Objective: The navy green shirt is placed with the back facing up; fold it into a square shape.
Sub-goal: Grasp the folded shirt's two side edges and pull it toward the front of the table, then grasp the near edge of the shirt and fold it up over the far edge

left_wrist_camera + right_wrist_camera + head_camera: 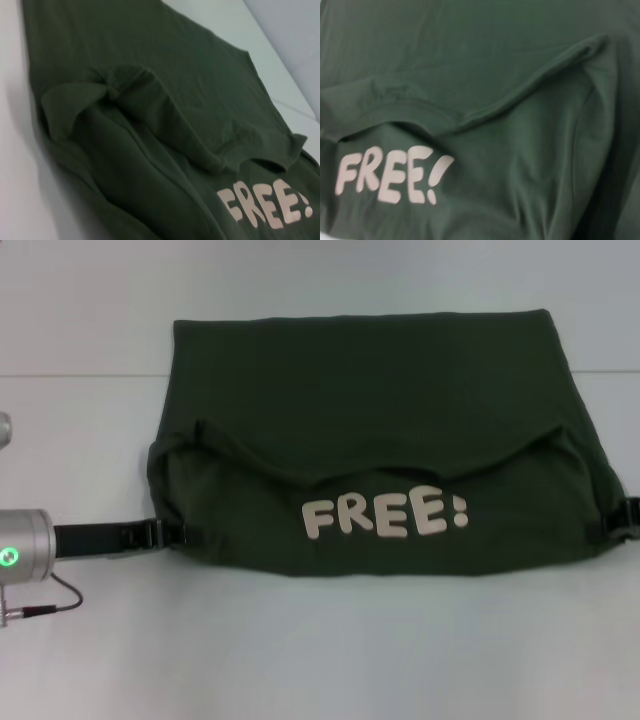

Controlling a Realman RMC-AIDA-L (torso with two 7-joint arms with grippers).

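Only the head view shows both arms reaching down to the sides of the navy green shirt (360,440) (print "FREE" up). The left claw (172,532) and right claw (622,520) meet the folded shirt's side edges on the surface (320,650). The left claw is closed on the shirt; I cannot tell the right claw's state.

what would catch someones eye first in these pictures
The big dark green shirt spread over the middle of the white table, its near part folded back. Then the pale word FREE on that folded flap. The left gripper and right gripper sit at the flap's two side edges.

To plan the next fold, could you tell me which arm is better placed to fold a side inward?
Marginally left: the left gripper sits plainly at the navy green shirt's left edge; the right gripper, at its right edge, barely shows.
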